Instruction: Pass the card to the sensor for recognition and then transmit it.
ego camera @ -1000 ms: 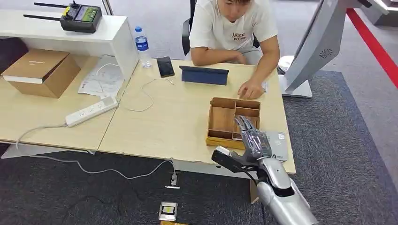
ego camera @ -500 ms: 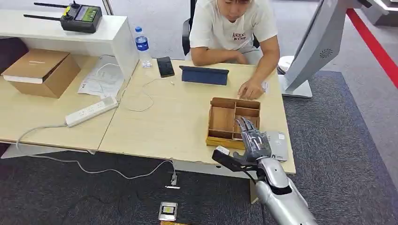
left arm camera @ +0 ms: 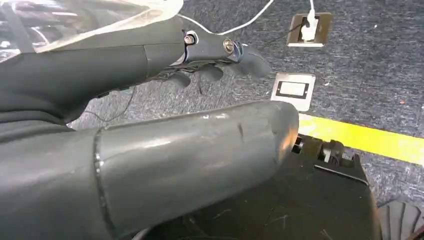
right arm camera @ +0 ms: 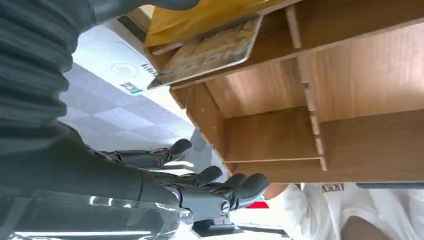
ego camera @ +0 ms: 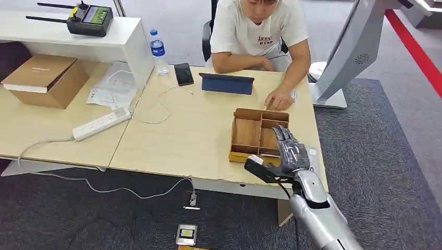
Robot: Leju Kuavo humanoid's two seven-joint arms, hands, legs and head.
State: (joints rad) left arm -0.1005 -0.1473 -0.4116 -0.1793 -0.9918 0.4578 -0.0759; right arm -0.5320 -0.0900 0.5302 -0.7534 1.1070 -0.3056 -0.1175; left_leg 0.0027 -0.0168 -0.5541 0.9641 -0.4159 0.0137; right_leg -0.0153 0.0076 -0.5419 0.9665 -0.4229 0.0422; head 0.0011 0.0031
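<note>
My right hand (ego camera: 291,151) hangs over the near right corner of the wooden box (ego camera: 246,131), fingers stretched and holding nothing. The card (right arm camera: 210,51) leans in the near compartment, the grey sensor pad (right arm camera: 107,75) just right of the box. I'd come down slowly, pinch the card's free edge, lift straight. My left hand (left arm camera: 220,62) hangs over the floor, fingers loosely curled, empty.

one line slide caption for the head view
Right hand reaching over the wooden tray beside a seated person.
</note>
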